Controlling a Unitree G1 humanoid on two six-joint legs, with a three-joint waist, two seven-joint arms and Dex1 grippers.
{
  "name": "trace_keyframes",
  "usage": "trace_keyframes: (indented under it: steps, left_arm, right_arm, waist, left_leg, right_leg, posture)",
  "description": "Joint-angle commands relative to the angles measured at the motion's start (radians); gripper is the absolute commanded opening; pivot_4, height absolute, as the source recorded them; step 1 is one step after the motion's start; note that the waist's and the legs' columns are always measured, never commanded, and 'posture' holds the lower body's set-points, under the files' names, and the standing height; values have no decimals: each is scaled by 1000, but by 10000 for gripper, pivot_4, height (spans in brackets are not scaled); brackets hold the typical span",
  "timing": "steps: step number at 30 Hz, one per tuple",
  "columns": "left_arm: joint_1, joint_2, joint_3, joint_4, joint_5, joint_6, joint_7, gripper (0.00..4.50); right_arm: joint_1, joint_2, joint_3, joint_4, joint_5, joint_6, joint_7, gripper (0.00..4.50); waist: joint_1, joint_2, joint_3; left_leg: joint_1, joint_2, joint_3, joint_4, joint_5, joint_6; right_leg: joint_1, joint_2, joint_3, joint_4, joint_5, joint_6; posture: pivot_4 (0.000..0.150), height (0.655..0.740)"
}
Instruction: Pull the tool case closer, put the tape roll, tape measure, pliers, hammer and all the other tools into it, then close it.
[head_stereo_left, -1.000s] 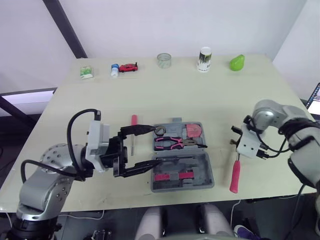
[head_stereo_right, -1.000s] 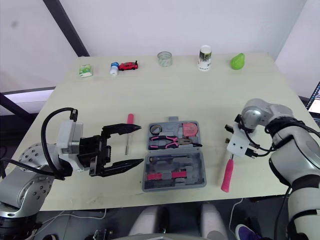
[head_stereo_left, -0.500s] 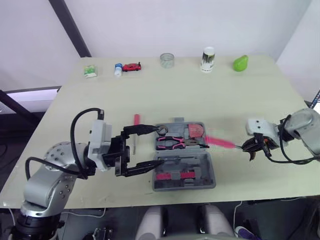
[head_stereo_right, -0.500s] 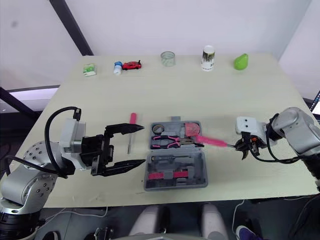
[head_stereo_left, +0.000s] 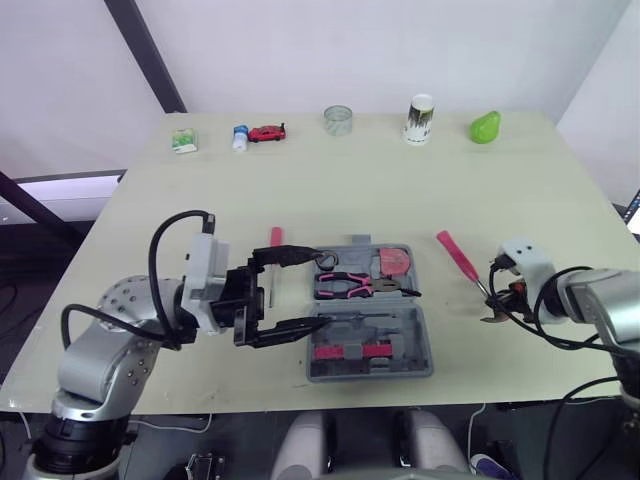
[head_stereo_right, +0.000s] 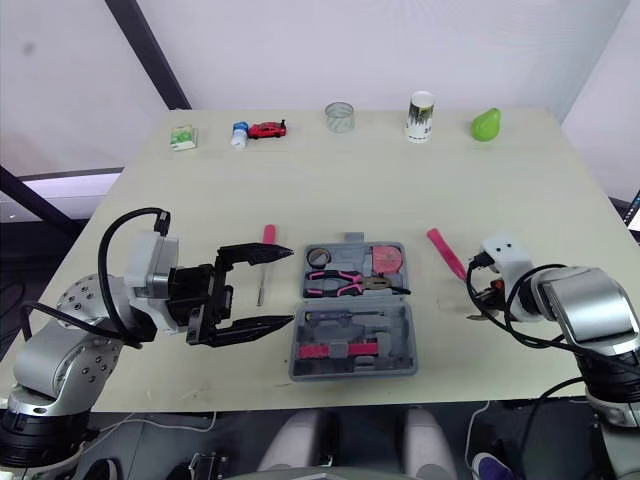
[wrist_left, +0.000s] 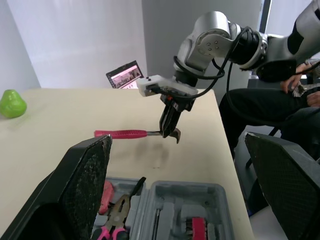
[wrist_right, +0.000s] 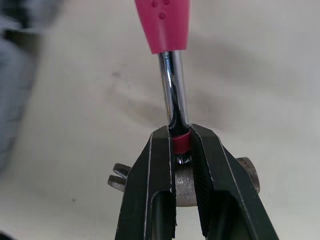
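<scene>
now: hammer step in hand. right tool (wrist_right: 178, 135) is clamped tight on the hammer (head_stereo_left: 455, 257) at the neck, directly above the head, at the right of the head view. in the left wrist view the hammer hangs roughly level, apart from the worktop (head_stereo_left: 330, 180), with a shadow under it. tool case (head_stereo_left: 415, 342) sits open at centre frame, apart from the hammer. left tool (head_stereo_left: 312, 290) gapes wide with nothing in it, just beside the case's left edge.

judgement: next move is setting the hammer down on the worktop right of the case and letting go, then gripping it again. the grip near the head leaves the long handle free to swing, so orientation needs care. a red-handled screwdriver (head_stereo_left: 272, 240) lies on the worktop left of the case, not yet packed. lid not yet shut.

materials: hammer grip pink, dimpled, rubbery-looking; shaft round, bright chrome; head dull steel with a notched claw. case grey moulded plastic with shaped pockets; pink-and-black pliers (head_stereo_left: 345, 285) in its upper half.
</scene>
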Motion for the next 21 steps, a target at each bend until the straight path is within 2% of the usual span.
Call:
trace_keyframes:
  steps: [1, 6, 9, 13, 20, 21]
  left_arm:
    - [-15, -6, -8, -7, 1, -20, -12, 45000]
    - [-29, -16, -18, 0, -4, -20, -22, 45000]
    - [-39, -17, -23, 10, -2, -21, -36, 45000]
    - [-43, -18, -22, 16, -1, -23, -46, 45000]
    - [-13, -25, -26, 25, 11, -49, -63, 45000]
    - [-11, -26, -27, 24, 12, -50, -63, 45000]
  right_arm:
    - [16, 88, -102, -72, 20, 14, -112, 312]
    - [95, 186, -123, -112, 41, 14, -257, 312]
    - [93, 287, -160, -90, 45, 14, -349, 312]
    - [106, 347, -184, -82, 72, 14, -430, 312]
    - [111, 351, -178, -88, 181, 14, -525, 312]
    - [107, 339, -170, -88, 191, 14, -532, 5050]
  waist:
    - [-4, 0, 0]
    - [-5, 0, 0]
    - [-7, -1, 0]
    - [-8, -1, -1]
    - [-9, -4, -3]
    - [-9, -4, -3]
  left_leg:
    - [0, 0, 0, 0, 0, 0]
    - [0, 0, 0, 0, 0, 0]
    - [0, 0, 0, 0, 0, 0]
    - [1, 0, 0, 0, 0, 0]
    - [1, 0, 0, 0, 0, 0]
    - [1, 0, 0, 0, 0, 0]
  right_leg:
    - [0, 0, 0, 0, 0, 0]
    - [0, 1, 0, 0, 0, 0]
    - [0, 1, 1, 0, 0, 1]
    - [0, 2, 1, 0, 0, 1]
    - [0, 3, 1, 0, 0, 1]
    - [0, 3, 1, 0, 0, 1]
  posture:
    - [1500, 7400]
    - [1500, 7400]
    - [1500, 7400]
    - [1500, 7400]
    - [1500, 7400]
    - [1500, 7400]
